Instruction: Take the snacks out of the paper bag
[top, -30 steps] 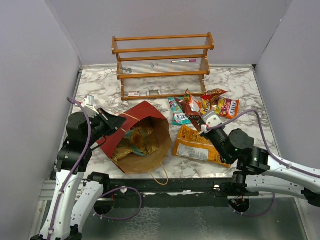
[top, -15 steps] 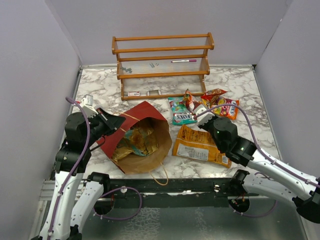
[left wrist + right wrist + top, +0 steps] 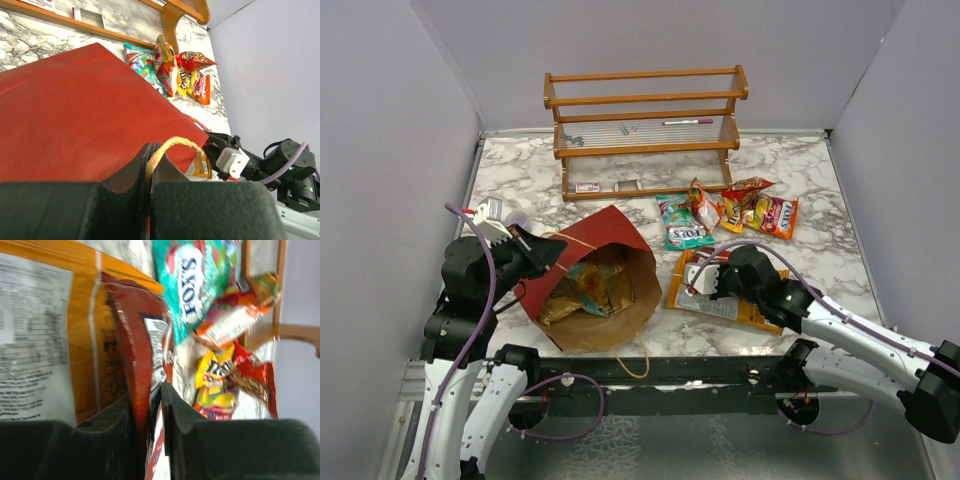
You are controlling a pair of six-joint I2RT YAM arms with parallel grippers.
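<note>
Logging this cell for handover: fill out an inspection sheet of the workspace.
Surface: marble table, veined white and grey.
Job's things: paper bag on its side, mouth toward the arms, packets inside; Fox's packet, large orange packet and small packets out on the table.
Clutter: wooden rack at the back, pen on a shelf.
Grippers: left gripper shut on the bag's twine handle; right gripper opening, a dark red packet still between its fingers.
Cables: purple cables run along both arms.
Surroundings: grey walls on three sides.
</note>
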